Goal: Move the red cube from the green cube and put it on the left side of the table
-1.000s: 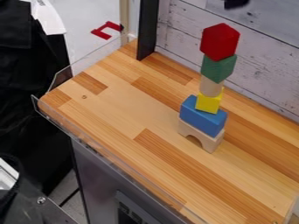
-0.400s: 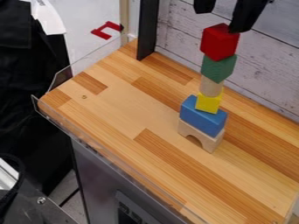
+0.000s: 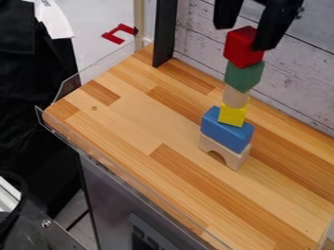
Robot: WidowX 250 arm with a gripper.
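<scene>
At the top right, the gripper (image 3: 242, 38) hangs open over the tower, its two black fingers apart. One finger is at the upper left of the red cube (image 3: 242, 48), and the other overlaps the cube's right side. Whether either finger touches the cube, I cannot tell. The red cube rests on top of the green cube (image 3: 242, 76), which stands on a tan cylinder (image 3: 235, 96). The wooden table (image 3: 124, 117) stretches out to the left of the tower.
Below the cylinder come a yellow block (image 3: 232, 115), a blue block (image 3: 225, 131) and a tan arch (image 3: 221, 152) on the table. A black post (image 3: 165, 34) rises at the back edge beside a plank wall (image 3: 202, 36). Clear plastic edging (image 3: 130, 180) lines the front and left.
The gripper has come down from the top edge, and its fingers now stand at the red cube's level, around its upper part. The tower has kept its place.
</scene>
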